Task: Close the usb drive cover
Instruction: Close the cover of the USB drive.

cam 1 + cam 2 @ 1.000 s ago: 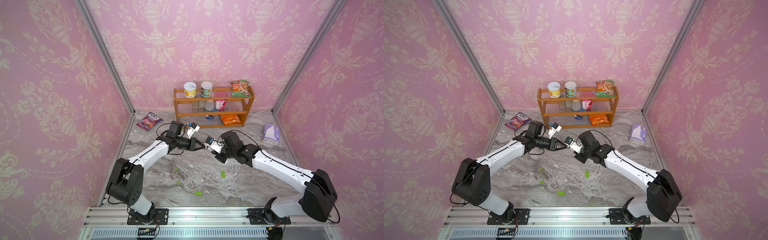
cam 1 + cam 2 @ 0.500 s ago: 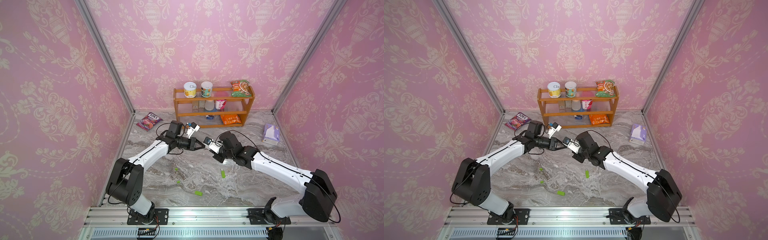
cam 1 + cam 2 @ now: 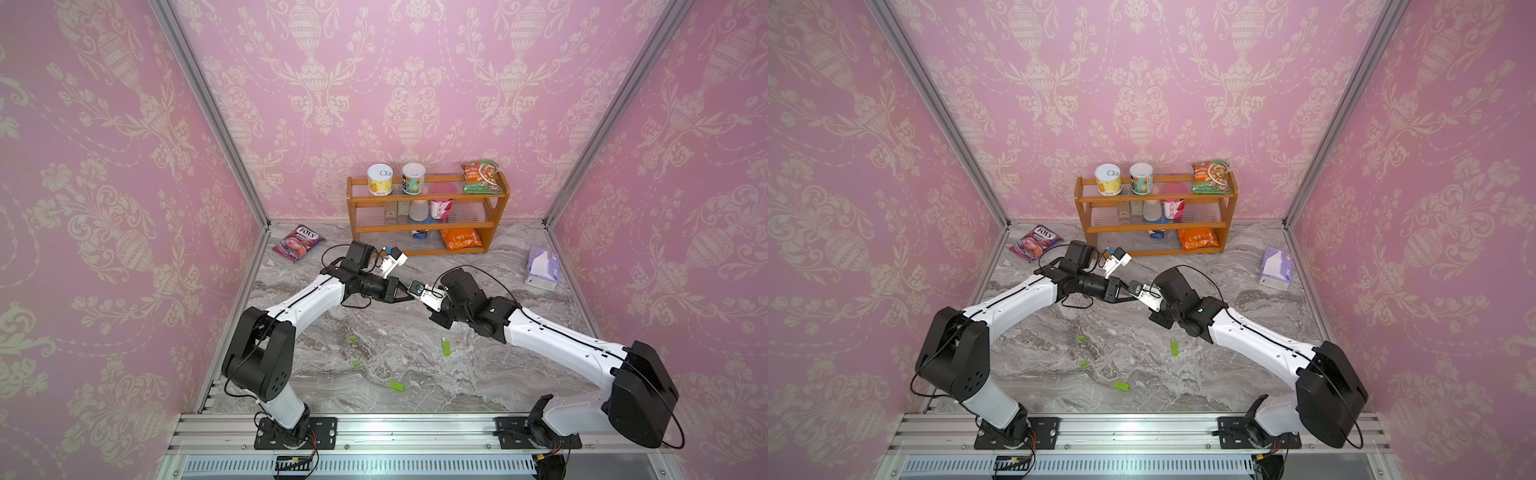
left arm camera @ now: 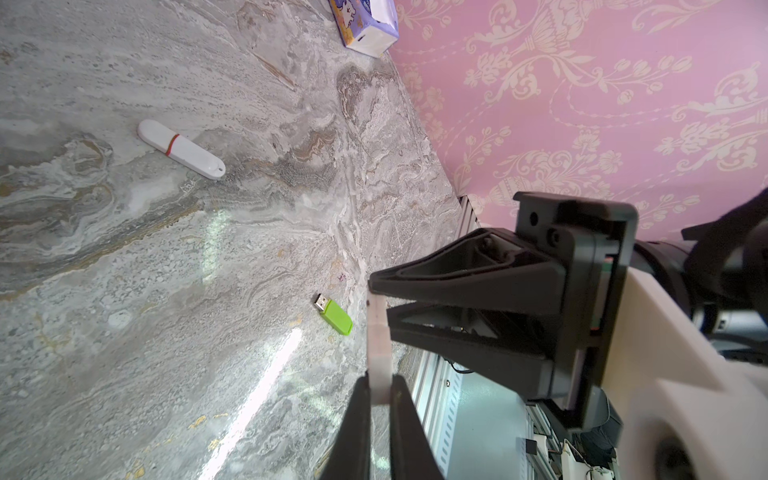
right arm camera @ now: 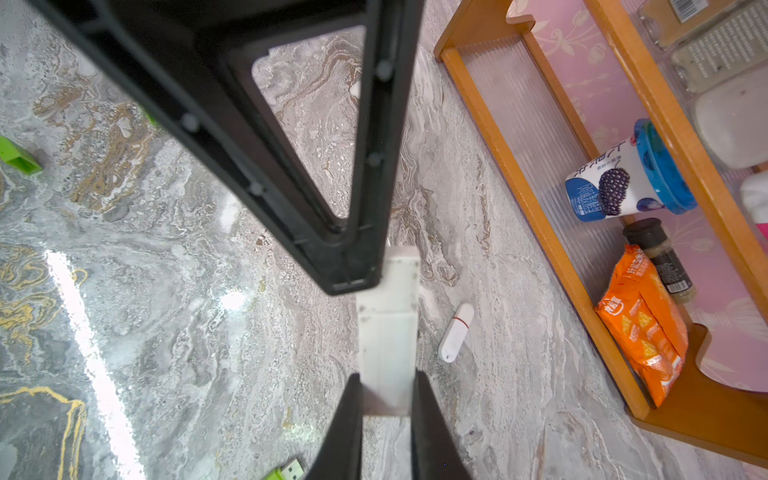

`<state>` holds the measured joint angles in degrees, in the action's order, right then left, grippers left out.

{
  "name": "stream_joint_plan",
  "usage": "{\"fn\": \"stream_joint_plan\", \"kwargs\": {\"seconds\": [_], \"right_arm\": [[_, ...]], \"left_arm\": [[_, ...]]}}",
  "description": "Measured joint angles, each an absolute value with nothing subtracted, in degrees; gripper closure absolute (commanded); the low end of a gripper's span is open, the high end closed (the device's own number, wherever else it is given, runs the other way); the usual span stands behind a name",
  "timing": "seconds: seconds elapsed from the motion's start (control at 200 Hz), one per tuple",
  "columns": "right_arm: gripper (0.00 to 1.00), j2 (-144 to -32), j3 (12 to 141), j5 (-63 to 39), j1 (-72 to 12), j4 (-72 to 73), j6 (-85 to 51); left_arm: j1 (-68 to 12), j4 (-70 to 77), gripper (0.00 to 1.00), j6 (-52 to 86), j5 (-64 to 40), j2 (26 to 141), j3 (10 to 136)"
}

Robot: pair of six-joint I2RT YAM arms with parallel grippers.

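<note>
Two grippers meeting at the middle of both top views, left gripper (image 3: 409,292) pinching one end of the white drive (image 5: 388,332), right gripper (image 5: 386,390) clamping the other end, drive hanging clear above the marble table (image 3: 374,328).

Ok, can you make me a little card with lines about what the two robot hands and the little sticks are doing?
held thing: white usb drive, up in the air above the marble table
left gripper: shut on one end of it
right gripper: shut on the other end
closed yet: cannot tell; a seam crosses it
lying on table: second white drive with red ring; green drive, plug bare
at the back: wooden shelf
</note>
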<state>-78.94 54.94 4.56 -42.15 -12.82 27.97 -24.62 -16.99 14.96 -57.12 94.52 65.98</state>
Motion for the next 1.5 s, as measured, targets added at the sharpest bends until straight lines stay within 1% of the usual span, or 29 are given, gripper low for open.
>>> {"fn": "stream_joint_plan", "kwargs": {"seconds": [0.35, 0.615, 0.81, 1.076, 1.501], "right_arm": [[1.0, -78.0, 48.93, 10.17, -43.16, -3.77, 29.02], [1.0, -76.4, 47.97, 10.22, -42.81, -4.19, 30.68], [1.0, -75.59, 47.97, 7.62, -42.3, -6.81, 31.81], [1.0, -74.17, 47.97, -0.16, -39.88, -10.68, 30.89], [1.0, -70.24, 48.27, -6.17, -39.09, -18.11, 30.24]], "left_arm": [[-25.82, -16.53, 1.0, 15.0, -56.51, 97.78, 68.36], [-27.2, -19.38, 1.0, 14.13, -54.94, 98.59, 70.48], [-28.27, -23.38, 1.0, 11.35, -54.11, 99.02, 71.68], [-29.54, -25.74, 1.0, 8.78, -53.71, 99.07, 71.68], [-31.0, -28.93, 1.0, 6.7, -58.65, 99.09, 71.64]]}}
